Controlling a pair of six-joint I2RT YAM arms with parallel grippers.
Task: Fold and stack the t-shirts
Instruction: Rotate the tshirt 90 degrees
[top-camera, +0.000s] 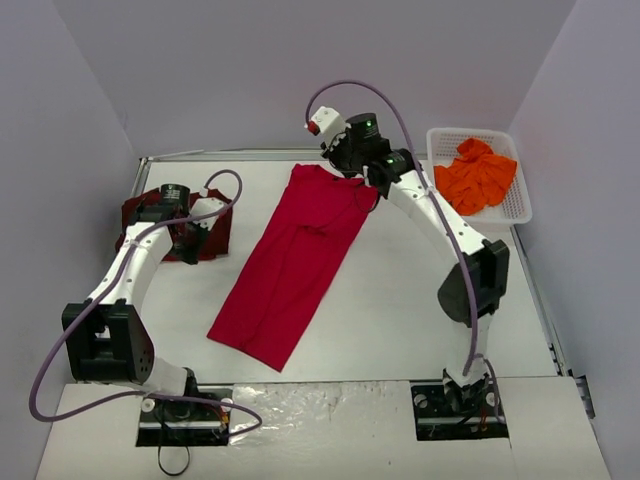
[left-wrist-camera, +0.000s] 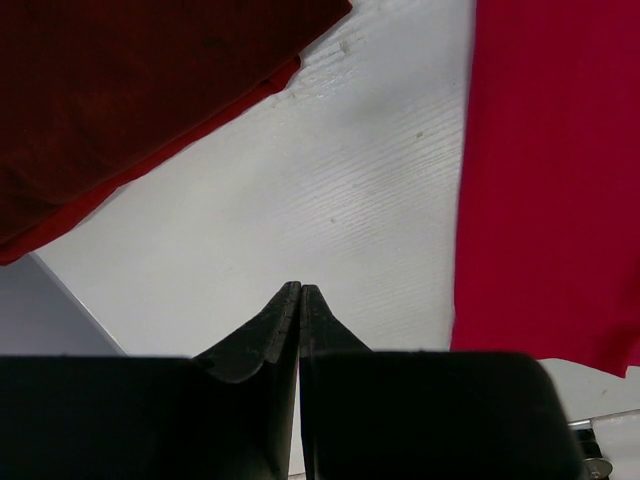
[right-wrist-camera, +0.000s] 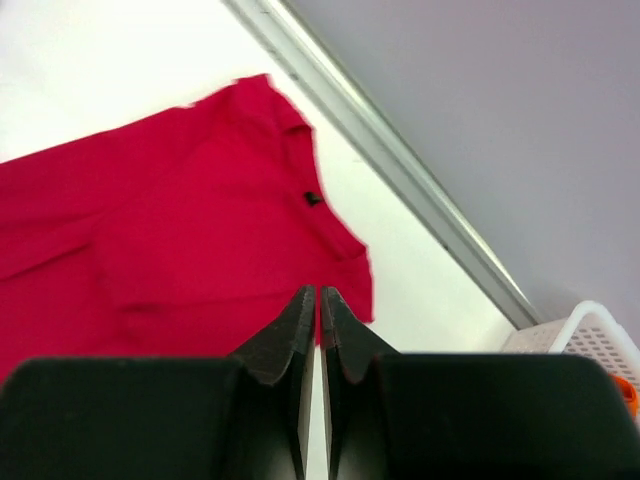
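The red t-shirt (top-camera: 290, 265) lies as a long, narrow strip slanting from the upper centre of the overhead view down toward the lower left, its collar end near the far rail of the desk (top-camera: 385, 300). The maroon t-shirt (top-camera: 138, 222) sits folded at the left edge, and the orange t-shirt (top-camera: 478, 178) is heaped in the white basket (top-camera: 520, 205) at the upper right. The right fingers (right-wrist-camera: 295, 320) are pressed together just at the collar-side corner of the red shirt. No cloth shows between them in the wrist view, and I cannot tell whether a thin hem is caught. That is the main risk: if they have closed on nothing, a lift to fold the strip across itself comes up empty. If they hold only the top layer, pulling would peel the lengthwise fold open rather than carry the whole end over. With one corner gripped and the other free, the strip could also swing and land crooked, or drag toward the basket. The left fingers (left-wrist-camera: 285, 320) are pressed together too and hold nothing, hovering over bare desk between the maroon and red shirts. A low sweep from there could snag the maroon edge and spoil that finished fold.
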